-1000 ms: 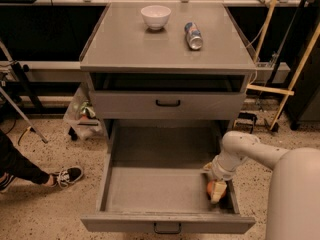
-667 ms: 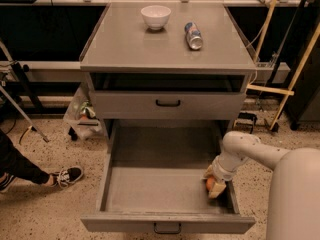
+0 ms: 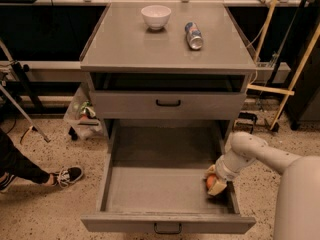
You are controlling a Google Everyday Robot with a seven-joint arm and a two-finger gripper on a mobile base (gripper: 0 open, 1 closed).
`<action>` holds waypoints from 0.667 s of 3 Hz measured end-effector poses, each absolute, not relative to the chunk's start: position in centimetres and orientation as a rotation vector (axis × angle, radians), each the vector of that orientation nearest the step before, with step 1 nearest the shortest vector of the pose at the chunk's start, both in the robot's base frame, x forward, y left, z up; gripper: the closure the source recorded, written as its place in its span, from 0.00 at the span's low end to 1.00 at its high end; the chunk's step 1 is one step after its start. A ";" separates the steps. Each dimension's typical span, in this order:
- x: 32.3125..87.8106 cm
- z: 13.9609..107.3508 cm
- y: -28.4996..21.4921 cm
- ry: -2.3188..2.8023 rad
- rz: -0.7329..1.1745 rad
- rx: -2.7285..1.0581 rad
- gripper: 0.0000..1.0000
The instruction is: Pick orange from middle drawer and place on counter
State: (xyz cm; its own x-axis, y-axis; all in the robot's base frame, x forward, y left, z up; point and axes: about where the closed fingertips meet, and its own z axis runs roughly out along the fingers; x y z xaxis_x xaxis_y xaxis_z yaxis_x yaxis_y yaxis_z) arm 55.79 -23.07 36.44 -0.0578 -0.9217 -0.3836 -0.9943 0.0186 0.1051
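The orange [image 3: 210, 182] is in the near right corner of the open middle drawer [image 3: 150, 186], close to the right wall. My gripper [image 3: 214, 183] reaches down into the drawer from the right and is shut on the orange; its pale fingers [image 3: 218, 186] cover most of the fruit. The white arm [image 3: 250, 151] bends over the drawer's right side. The counter [image 3: 145, 46] is the grey top of the cabinet, above and behind.
A white bowl [image 3: 156, 16] and a silver-and-blue can [image 3: 194, 35] lying on its side are on the counter's back half. A shallower drawer [image 3: 168, 104] above is shut. A person's leg and shoe [image 3: 67, 175] are at the left. Wooden poles [image 3: 295, 79] lean at the right.
The gripper and the orange have shifted slightly up and to the left together, away from the drawer's front right corner.
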 end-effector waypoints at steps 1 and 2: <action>55.6 36.6 -23.1 2.070 0.578 -1.925 1.00; 56.0 38.0 -23.4 2.061 0.570 -1.896 1.00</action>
